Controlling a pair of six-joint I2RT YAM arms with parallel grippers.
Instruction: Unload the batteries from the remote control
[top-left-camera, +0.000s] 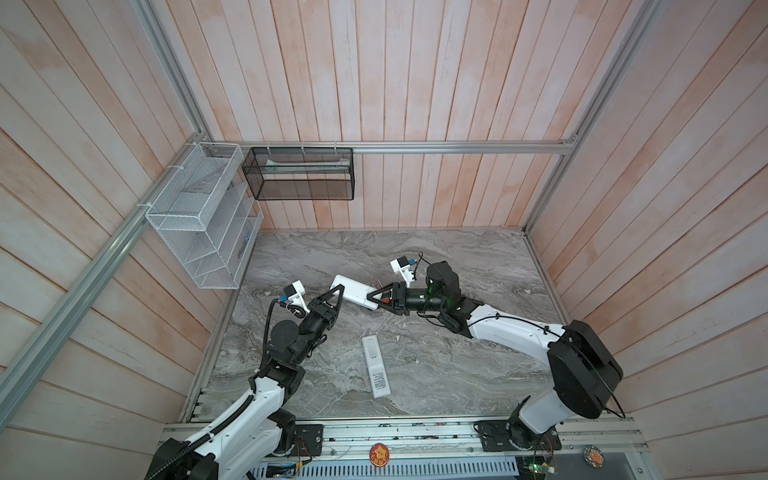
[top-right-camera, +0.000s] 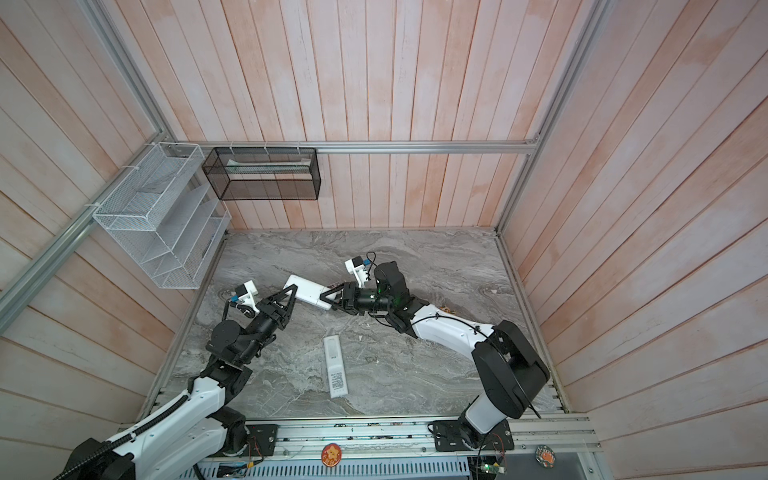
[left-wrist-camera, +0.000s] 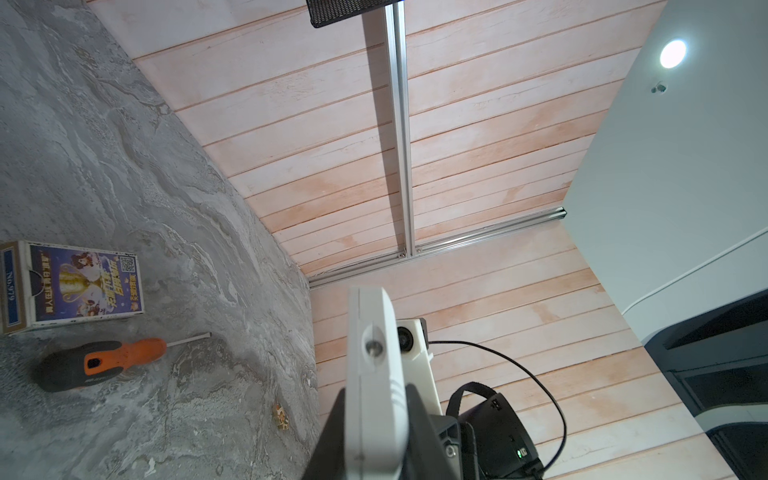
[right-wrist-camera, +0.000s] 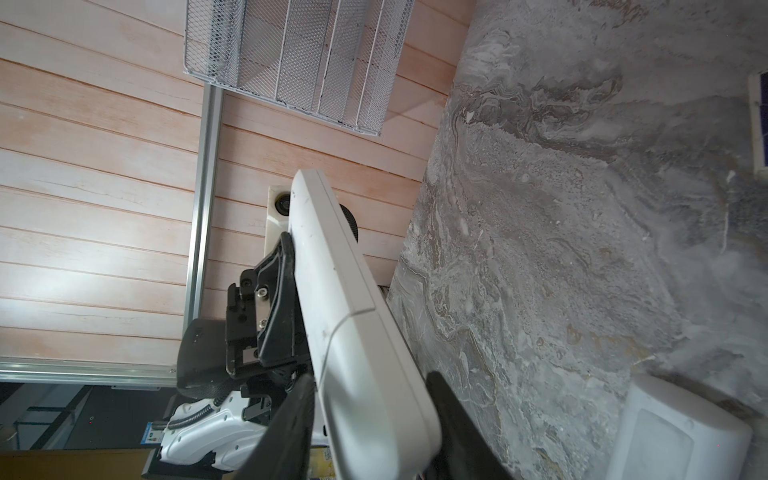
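At the left end of the long white plastic remote control (top-left-camera: 353, 291), the black left gripper (top-left-camera: 338, 293) is seen clamped narrowly on the thin body, which is carried clear of the grey marbled tabletop (top-left-camera: 457, 257). The remote's long axis is laid from that gripper straight across to the black right gripper (top-left-camera: 372, 301), whose jaws are set around the remote's right end. Whether they press or merely flank it cannot be told. No slim dark cylindrical batteries are shown. They are judged to be shut inside, behind the cover seam (right-wrist-camera: 353, 313) toward the right end, so the right gripper is taken as nearer. A second white remote (top-left-camera: 376, 368) is seen flat in front of the held one.
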